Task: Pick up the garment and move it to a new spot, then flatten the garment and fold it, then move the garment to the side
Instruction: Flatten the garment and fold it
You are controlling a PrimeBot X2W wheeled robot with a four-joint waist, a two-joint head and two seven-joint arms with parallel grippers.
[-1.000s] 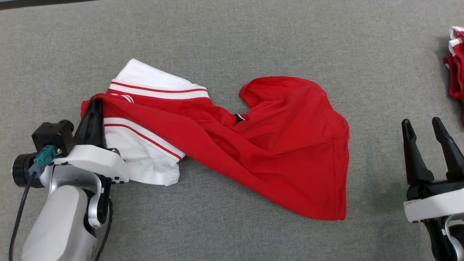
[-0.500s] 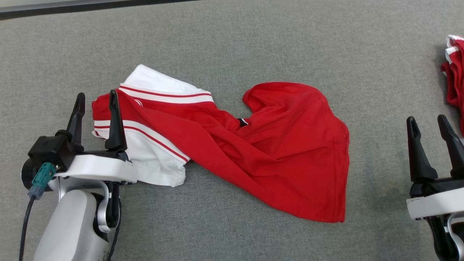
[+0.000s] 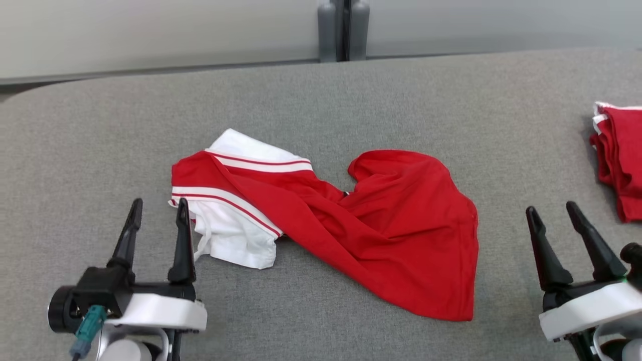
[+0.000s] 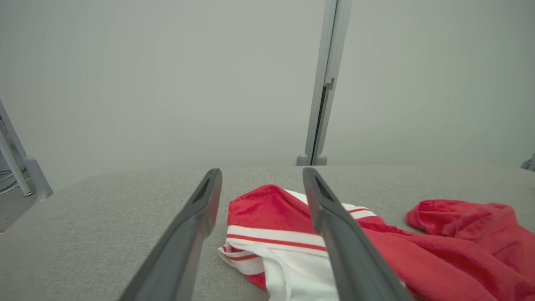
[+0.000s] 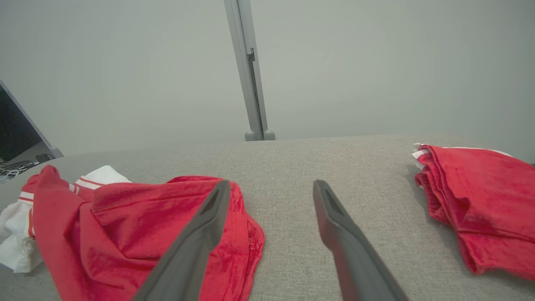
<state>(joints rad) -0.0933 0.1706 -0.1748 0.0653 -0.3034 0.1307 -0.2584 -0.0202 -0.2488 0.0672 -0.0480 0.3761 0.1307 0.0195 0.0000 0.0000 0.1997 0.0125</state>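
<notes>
Red cloth with white striped panels, the garment (image 3: pixel 381 235), is lying twisted and rumpled near the middle of the grey padded table (image 3: pixel 321 95). Its white end (image 3: pixel 235 240) is pointing left and its red body is fanning out to the right. Nothing is holding it. The left gripper (image 3: pixel 159 201) is hovering just beside the white end, on the near side, with its two dark fingers spread wide and nothing between them. Over on the right, well apart from the cloth, the right gripper (image 3: pixel 551 207) is waiting just as wide and just as empty.

Further right, a folded red pile (image 3: pixel 619 165) is sitting at the table's edge, and a grey post (image 3: pixel 341 30) is rising behind the far edge.

I'm reading the relocation as done, since the garment is resting loose mid-table. Flattening is not yet begun: the cloth is looking knotted through its middle. Folding and shifting it aside are both left.
</notes>
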